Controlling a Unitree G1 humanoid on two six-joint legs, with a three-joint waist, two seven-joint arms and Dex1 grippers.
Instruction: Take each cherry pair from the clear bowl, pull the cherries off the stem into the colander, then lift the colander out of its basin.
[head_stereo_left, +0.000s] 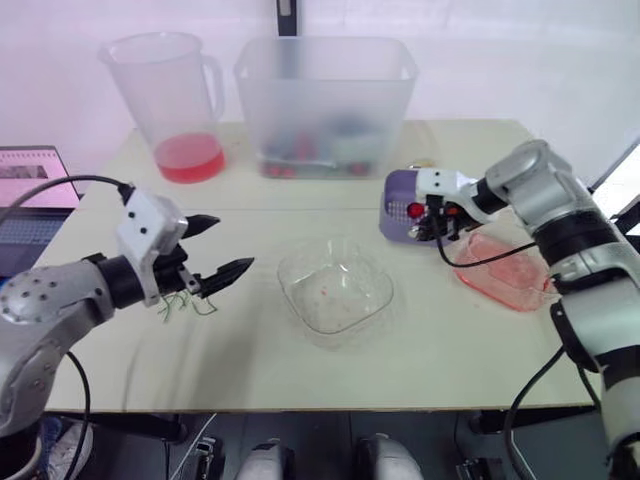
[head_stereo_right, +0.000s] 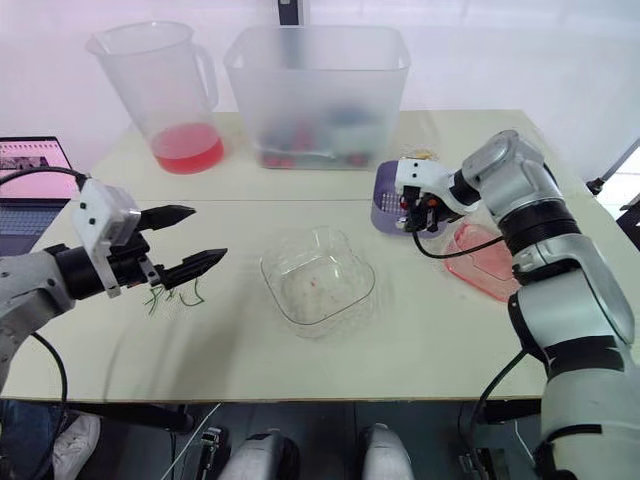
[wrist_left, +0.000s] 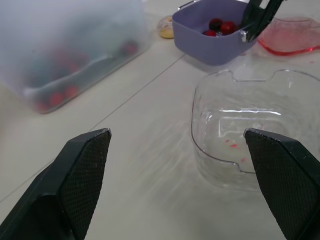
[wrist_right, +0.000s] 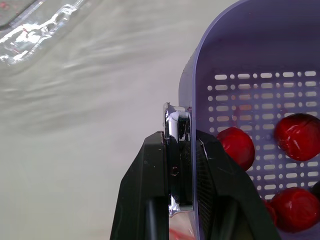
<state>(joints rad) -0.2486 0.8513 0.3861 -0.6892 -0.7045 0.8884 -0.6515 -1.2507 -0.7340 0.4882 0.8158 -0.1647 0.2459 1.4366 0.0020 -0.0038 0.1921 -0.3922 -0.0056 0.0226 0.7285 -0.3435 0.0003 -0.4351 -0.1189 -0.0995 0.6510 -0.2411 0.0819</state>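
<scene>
- Currently the right gripper (wrist_right: 180, 145) has its fingers pinching the colander (head_stereo_left: 400, 195) wall, one inside, one outside.
- Colander is held by the right gripper, just beside the pink basin (head_stereo_left: 500, 275); red cherries (wrist_right: 300, 135) inside.
- Left gripper (head_stereo_left: 235, 243) hovers left of the bowl (head_stereo_left: 300, 262), fingers spread.
- Green stems (head_stereo_left: 180, 305) lie below it.
</scene>
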